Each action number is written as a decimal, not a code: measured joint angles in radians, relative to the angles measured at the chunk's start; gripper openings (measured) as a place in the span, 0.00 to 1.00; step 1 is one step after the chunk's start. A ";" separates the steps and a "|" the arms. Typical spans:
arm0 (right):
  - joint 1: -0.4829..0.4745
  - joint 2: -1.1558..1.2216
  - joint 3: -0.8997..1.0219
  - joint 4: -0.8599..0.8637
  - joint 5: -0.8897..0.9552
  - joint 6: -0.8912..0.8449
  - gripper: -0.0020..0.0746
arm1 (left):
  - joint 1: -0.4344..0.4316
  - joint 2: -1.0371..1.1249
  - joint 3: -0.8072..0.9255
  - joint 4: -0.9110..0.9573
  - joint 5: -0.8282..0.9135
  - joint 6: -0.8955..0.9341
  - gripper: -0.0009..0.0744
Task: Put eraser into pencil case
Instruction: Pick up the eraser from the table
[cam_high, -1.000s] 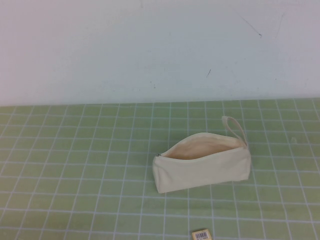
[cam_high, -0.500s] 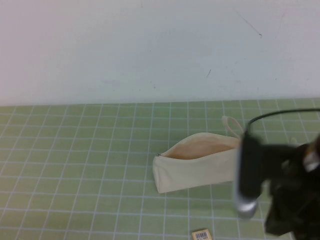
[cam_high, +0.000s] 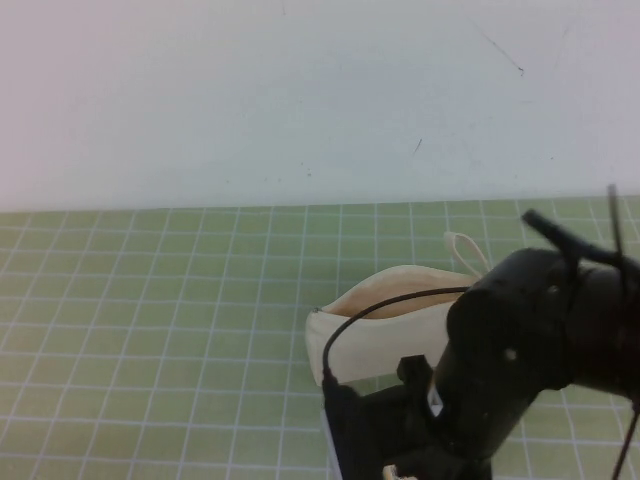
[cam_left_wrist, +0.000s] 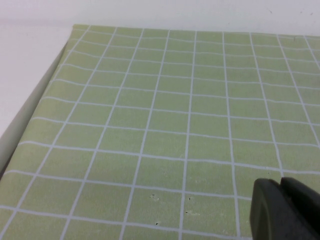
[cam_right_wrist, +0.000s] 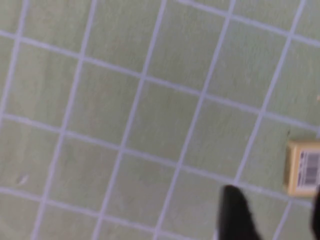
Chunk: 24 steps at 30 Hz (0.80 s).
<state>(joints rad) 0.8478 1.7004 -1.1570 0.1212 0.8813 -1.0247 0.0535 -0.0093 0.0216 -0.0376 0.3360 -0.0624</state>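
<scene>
The pencil case (cam_high: 385, 318) is a cream pouch lying on the green grid mat, its zip open and its loop strap (cam_high: 466, 250) at the far right end. My right arm (cam_high: 520, 350) hangs over its near right part. In the high view the arm almost wholly hides the eraser at the front edge. In the right wrist view the eraser (cam_right_wrist: 303, 167), tan-yellow with a barcode label, lies flat on the mat. My right gripper (cam_right_wrist: 277, 215) is open above the mat, the eraser just beyond its fingertips and apart from them. My left gripper (cam_left_wrist: 281, 192) is shut and empty over bare mat.
The green grid mat (cam_high: 150, 330) covers the table up to a white wall (cam_high: 300, 100) at the back. The mat's edge and a white border (cam_left_wrist: 30, 90) show in the left wrist view. A black cable (cam_high: 345, 325) loops from the right arm across the pouch.
My right arm has come in from the right and moved left and forward, now covering the pouch's near right part and the eraser in the high view. The pouch has not moved.
</scene>
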 joint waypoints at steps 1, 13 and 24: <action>0.005 0.014 0.000 -0.006 -0.022 -0.003 0.47 | 0.000 0.000 0.000 0.000 0.000 0.000 0.01; 0.014 0.162 -0.002 -0.121 -0.170 -0.015 0.59 | 0.000 0.000 0.000 0.000 0.000 0.000 0.01; -0.041 0.233 -0.010 -0.133 -0.210 0.027 0.57 | 0.000 0.000 0.000 0.000 0.000 0.000 0.01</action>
<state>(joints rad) 0.8067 1.9330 -1.1672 -0.0116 0.6715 -0.9981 0.0535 -0.0093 0.0216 -0.0376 0.3360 -0.0624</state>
